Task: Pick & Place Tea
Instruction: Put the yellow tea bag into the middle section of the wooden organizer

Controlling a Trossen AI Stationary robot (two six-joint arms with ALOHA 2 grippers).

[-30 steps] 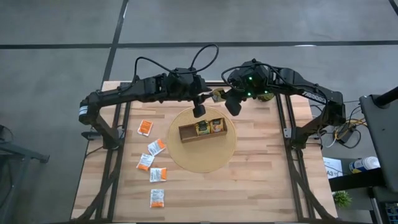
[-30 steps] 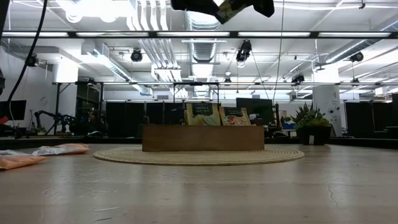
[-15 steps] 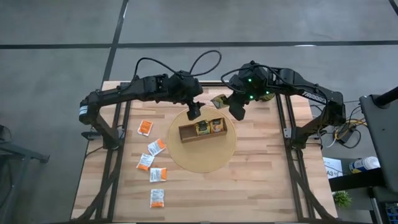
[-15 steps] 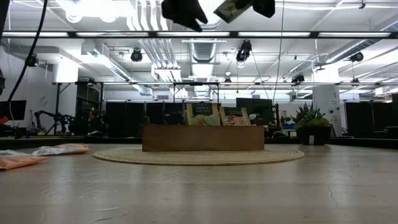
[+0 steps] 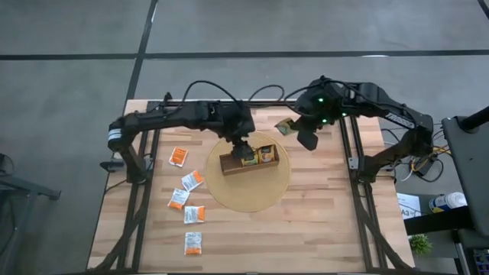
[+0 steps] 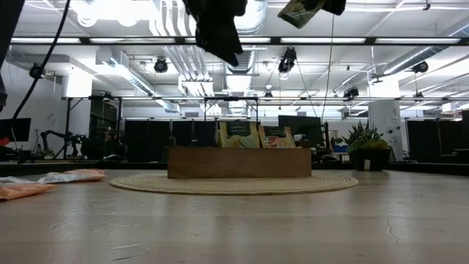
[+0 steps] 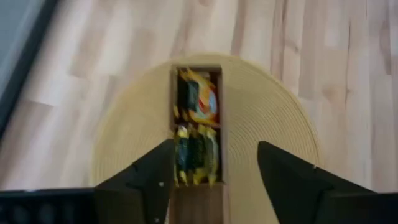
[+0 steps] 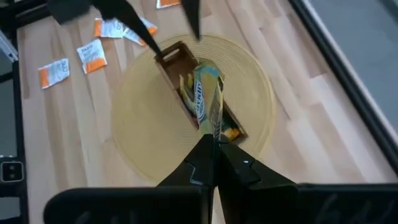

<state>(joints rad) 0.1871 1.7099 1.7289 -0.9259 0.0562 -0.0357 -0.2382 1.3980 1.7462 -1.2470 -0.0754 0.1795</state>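
High view: the left claw (image 5: 243,150) hovers over the wooden tray (image 5: 248,162) on the round woven mat (image 5: 248,191); five orange-and-white sachets (image 5: 191,182) lie on the table (image 5: 321,229) beside the mat.

Left wrist view: fingers (image 7: 149,180) spread above the tray.

Right wrist view: the right claw (image 8: 214,142) pinches a yellow-green tea sachet (image 8: 208,96) above the tray.

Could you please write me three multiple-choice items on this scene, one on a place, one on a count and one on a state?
1. Where is the wooden tray?
A. on the round woven mat
B. on bare table
C. off the table

2. How many orange-and-white sachets lie loose on the table?
A. two
B. five
C. eight

3. What is the right gripper doing?
A. hanging open
B. shut on a yellow-green sachet
C. resting in the tray

Key: 1 A, the mat rings the tray; 2 B, five counted from above; 3 B, the sachet stands pinched between its fingers.
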